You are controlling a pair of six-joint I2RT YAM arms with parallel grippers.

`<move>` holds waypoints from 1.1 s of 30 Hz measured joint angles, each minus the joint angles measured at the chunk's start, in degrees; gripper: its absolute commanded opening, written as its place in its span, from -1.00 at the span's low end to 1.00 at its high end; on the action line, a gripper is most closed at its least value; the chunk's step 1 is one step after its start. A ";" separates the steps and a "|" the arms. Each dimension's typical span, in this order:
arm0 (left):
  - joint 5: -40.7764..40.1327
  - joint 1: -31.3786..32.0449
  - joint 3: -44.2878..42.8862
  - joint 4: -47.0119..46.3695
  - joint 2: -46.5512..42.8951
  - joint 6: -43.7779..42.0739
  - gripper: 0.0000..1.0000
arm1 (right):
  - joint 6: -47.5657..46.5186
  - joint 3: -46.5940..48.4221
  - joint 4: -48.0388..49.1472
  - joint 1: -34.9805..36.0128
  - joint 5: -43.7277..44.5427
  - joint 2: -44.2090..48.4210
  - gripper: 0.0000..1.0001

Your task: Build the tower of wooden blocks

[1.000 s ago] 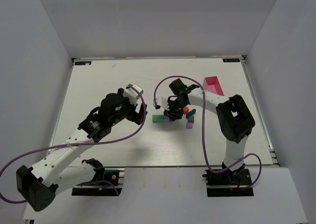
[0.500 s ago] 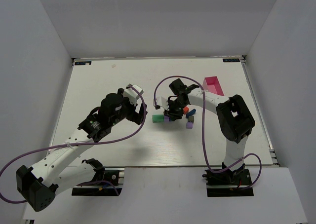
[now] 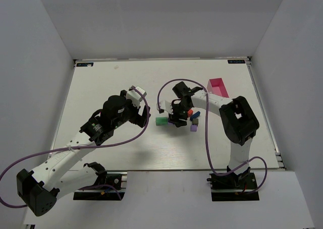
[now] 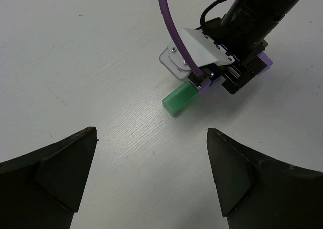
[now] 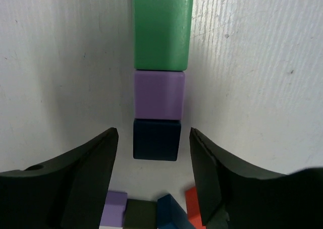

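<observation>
Tower so far: row of blocks near the middle of the table (image 3: 111,82), lying flat; green block (image 5: 161,27), purple block (image 5: 159,94) and dark blue block (image 5: 157,140) touch end to end
Right gripper (image 5: 154,135): jaws parted on either side of the dark blue block, a gap showing at each side, holding nothing
Left gripper (image 4: 151,133): spread wide, holding nothing, near the green end but apart from it
Loose blocks (image 5: 141,213): small purple, brown, blue and red-orange pieces bunched just beside the right gripper; pink tray (image 3: 218,87) well apart at the far right
Step in hand: probably letting go of the dark blue block
Doing it well: open both fingers evenly, then draw straight back so neither side nudges the block out of line
Risk: a sideways pull could split the row or scatter the loose pieces
</observation>
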State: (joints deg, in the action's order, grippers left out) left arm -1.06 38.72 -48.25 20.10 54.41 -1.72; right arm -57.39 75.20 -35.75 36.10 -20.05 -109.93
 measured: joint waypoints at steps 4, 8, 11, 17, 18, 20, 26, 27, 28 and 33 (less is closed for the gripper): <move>0.02 0.00 0.00 0.00 0.00 0.00 1.00 | 0.09 0.00 -0.37 0.02 0.04 -0.39 0.81; 0.00 0.00 0.00 0.00 0.00 0.00 1.00 | -0.07 0.00 -0.33 0.04 0.04 -0.39 0.81; 0.00 0.00 0.00 0.00 0.00 0.00 1.00 | -0.02 0.00 -0.22 0.04 0.20 -0.39 0.81; -0.02 0.00 0.00 0.00 0.00 0.00 1.00 | 0.22 -0.68 0.09 -0.07 1.64 0.66 0.81; -0.02 0.00 0.00 0.00 0.00 0.00 1.00 | 0.28 -1.14 0.09 -0.09 2.23 1.55 0.81; -0.02 0.00 0.00 0.00 0.00 0.00 1.00 | 0.39 -2.05 0.07 -0.11 3.32 3.89 0.81; -0.39 0.00 0.00 0.00 0.00 0.00 1.00 | 0.87 -5.75 2.45 -0.94 6.71 14.12 0.81; -0.44 0.00 0.00 -0.02 0.00 0.00 1.00 | 1.38 -7.63 4.20 -1.18 7.67 16.44 0.81; -0.46 0.00 0.02 -0.04 0.00 0.00 1.00 | 1.97 -9.77 6.40 -1.40 8.96 18.73 0.81; -0.46 0.00 0.46 -0.44 0.07 0.57 1.00 | 11.50 -18.21 16.02 -3.37 14.43 26.23 0.66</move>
State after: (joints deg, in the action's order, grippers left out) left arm -1.52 38.72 -47.79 19.66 54.48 -1.15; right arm -45.89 56.99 -19.73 32.73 -5.63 -83.70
